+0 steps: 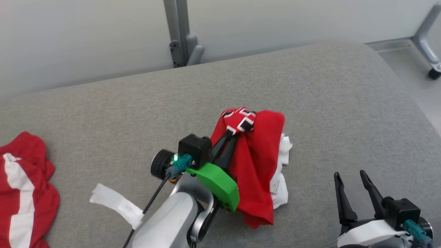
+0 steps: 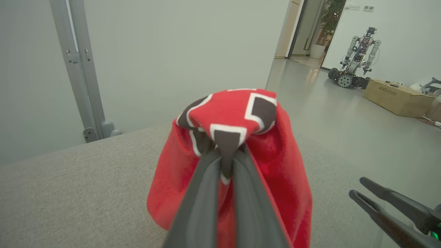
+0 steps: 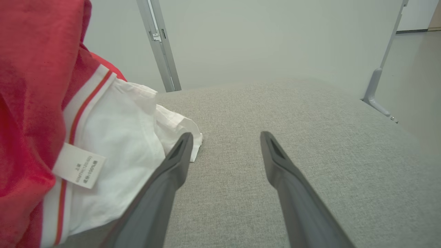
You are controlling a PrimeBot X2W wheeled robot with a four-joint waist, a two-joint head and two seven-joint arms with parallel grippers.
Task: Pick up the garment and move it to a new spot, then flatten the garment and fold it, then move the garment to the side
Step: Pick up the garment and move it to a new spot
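1. Care label (image 3: 78, 165), white, sewn on the white part of the garment (image 3: 31, 103): bore small grey print, "100%" legible, the rest too small to read.
2. Cardboard box (image 2: 396, 97), far right: carried one dark printed line, too blurred to read.

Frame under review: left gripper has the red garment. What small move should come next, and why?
Probably lower the left gripper, drawing it back toward the robot, to lay the garment down, then open it. It is shut on the patterned top of the red garment, which hangs bunched, and its white lower part rests on the grey surface. The right gripper is open, holding nothing.
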